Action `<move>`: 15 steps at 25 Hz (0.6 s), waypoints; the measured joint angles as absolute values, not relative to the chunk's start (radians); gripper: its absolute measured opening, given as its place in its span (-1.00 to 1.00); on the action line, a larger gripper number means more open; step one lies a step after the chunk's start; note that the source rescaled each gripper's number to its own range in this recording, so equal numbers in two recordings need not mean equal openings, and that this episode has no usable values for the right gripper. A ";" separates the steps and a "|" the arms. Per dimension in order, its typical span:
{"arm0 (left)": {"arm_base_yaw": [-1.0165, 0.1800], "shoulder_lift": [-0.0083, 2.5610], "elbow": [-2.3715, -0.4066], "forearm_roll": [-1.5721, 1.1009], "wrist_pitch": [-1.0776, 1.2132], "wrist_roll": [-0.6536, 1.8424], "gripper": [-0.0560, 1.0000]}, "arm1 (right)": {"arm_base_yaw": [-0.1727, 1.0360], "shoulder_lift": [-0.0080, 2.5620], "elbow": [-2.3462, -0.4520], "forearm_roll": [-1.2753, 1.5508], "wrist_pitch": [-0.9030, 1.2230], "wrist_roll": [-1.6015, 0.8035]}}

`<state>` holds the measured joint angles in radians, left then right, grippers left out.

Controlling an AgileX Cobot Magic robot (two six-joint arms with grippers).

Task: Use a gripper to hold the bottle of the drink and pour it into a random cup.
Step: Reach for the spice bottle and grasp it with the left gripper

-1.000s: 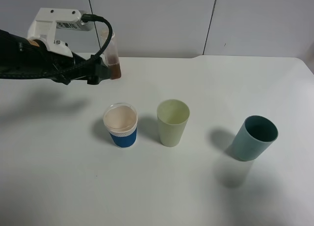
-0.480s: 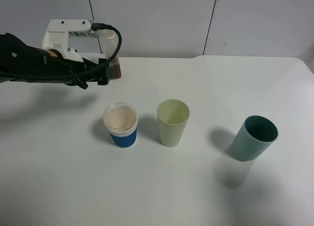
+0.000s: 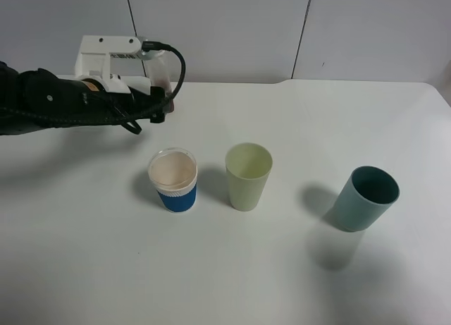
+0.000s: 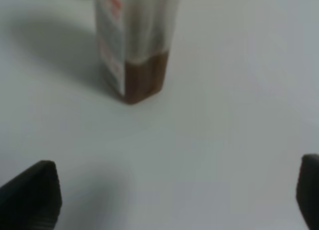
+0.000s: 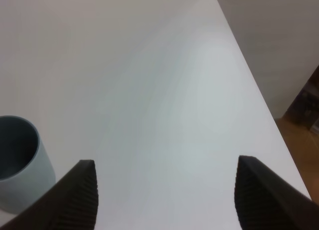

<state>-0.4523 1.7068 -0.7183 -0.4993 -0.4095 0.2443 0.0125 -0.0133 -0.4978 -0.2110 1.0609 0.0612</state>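
Observation:
The bottle point(image 3: 162, 75) stands upright at the back left of the table, partly hidden behind my left gripper point(image 3: 159, 99). In the left wrist view the bottle point(image 4: 134, 45) is clear with a pink-red label, and the dark brown drink point(image 4: 144, 80) fills its bottom. My left gripper point(image 4: 174, 200) is open, its fingertips point(image 4: 32, 197) wide apart and short of the bottle, not touching it. The pale yellow-green cup point(image 3: 248, 175) stands empty at the table's middle. My right gripper point(image 5: 164, 190) is open and empty, and out of the exterior high view.
A white cup with a blue sleeve point(image 3: 173, 179) stands left of the yellow-green cup. A teal tumbler point(image 3: 366, 198) stands at the right and shows in the right wrist view point(image 5: 17, 160). The table's right edge point(image 5: 259, 95) lies near the right gripper.
My left arm has moved right and slightly forward toward the bottle, and now covers more of it. The bottle and cups have not moved.

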 joint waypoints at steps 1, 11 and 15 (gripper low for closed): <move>-0.461 1.714 -0.718 -0.499 -0.432 0.244 0.86 | 0.013 -0.013 -0.498 -0.211 1.061 0.061; -0.477 1.822 -0.792 -0.500 -0.509 0.241 0.86 | 0.013 -0.013 -0.498 -0.211 1.061 0.061; -0.477 1.861 -0.832 -0.501 -0.510 0.241 0.86 | 0.013 -0.013 -0.498 -0.211 1.061 0.061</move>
<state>-0.4765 1.8612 -0.8319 -0.5014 -0.5101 0.2409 0.0125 -0.0133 -0.4978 -0.2110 1.0609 0.0612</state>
